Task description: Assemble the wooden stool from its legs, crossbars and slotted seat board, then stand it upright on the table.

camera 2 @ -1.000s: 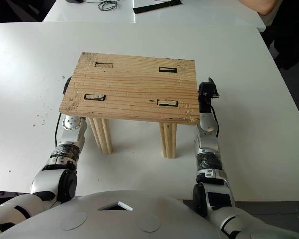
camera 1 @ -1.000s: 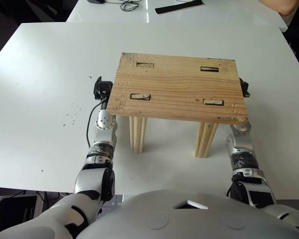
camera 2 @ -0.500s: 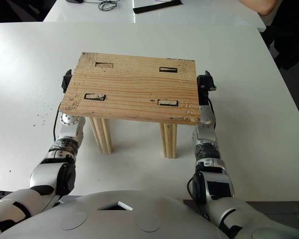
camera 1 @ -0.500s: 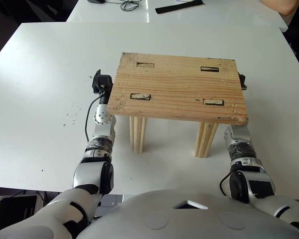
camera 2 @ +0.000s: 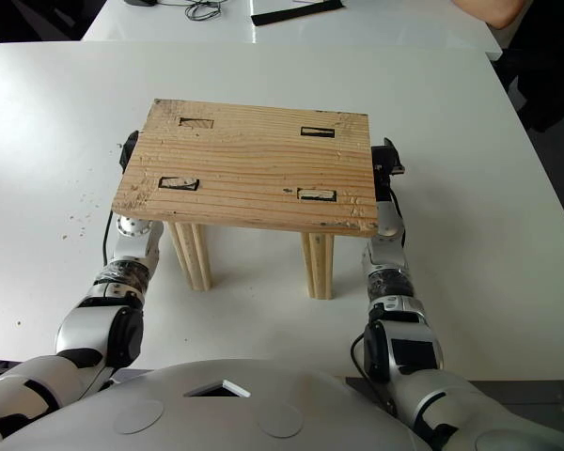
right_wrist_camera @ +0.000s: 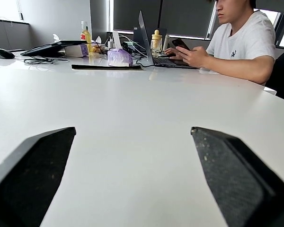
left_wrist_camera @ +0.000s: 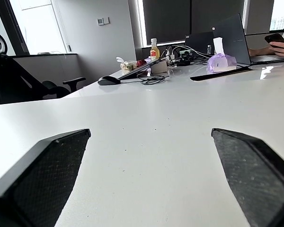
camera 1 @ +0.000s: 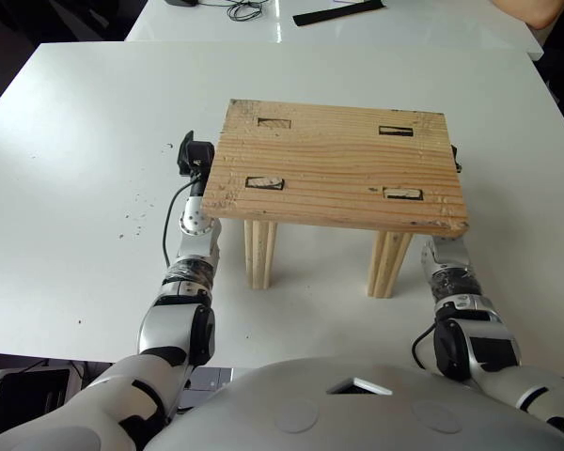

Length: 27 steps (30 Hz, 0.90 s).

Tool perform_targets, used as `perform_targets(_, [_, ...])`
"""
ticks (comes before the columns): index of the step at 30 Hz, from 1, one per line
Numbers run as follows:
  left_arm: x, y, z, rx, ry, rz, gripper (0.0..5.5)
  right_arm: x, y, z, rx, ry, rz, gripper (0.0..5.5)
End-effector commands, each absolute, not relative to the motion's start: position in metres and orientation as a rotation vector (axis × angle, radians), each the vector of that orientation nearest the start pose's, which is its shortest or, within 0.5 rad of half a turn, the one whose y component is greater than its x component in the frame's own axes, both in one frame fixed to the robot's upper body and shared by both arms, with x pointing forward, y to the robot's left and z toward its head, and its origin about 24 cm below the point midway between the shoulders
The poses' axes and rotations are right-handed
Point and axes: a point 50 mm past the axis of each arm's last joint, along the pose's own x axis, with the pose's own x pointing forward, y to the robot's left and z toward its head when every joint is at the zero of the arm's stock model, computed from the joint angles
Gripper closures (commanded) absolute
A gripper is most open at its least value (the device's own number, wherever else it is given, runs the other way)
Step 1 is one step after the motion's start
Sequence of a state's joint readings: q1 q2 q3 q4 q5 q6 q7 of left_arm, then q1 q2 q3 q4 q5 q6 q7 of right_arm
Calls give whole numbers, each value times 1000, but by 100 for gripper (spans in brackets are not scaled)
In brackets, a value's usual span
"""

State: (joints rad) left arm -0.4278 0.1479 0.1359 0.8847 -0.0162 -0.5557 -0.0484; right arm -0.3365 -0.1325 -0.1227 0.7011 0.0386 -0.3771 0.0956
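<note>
Assembled stool (camera 1: 338, 169) upright on counter (camera 1: 75, 141). left pincer (left_wrist_camera: 149, 179) at 9 o'clock, right pincer (right_wrist_camera: 132, 179) 3 o'clock; both wide, empty.

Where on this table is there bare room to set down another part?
Free: the wide strip between the stool and the table's far edge, and the stretches outside the left arm and the right arm; a few crumbs lie on the left. Crowded: close beside the stool, where both arms lie, and between its legs.
</note>
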Motion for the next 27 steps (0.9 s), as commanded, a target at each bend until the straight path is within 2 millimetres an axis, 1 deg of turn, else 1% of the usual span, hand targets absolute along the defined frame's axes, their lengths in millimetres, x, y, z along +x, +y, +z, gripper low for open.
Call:
perform_targets(1, [316,191,20,81,-88,15,74,305,-184,13,-69,-20,17,100])
perform_targets(5, [319,188,23,80,-101,14,74,309,-183,16,-76,-26,26,100])
perform_targets(10, [320,185,22,84,-104,16,74,315,-183,21,-69,-42,42,100])
perform_targets(15, [321,178,22,81,-103,-4,74,315,-192,18,-33,-18,-19,100])
perform_targets(20, [319,174,18,70,-90,-6,74,315,-193,20,-51,-32,-25,100])
perform_targets(23, [318,172,17,63,-90,-10,74,312,-194,18,-56,-25,-32,100])
perform_targets(27, [315,167,17,61,-95,-45,74,311,-193,19,-55,-30,-30,100])
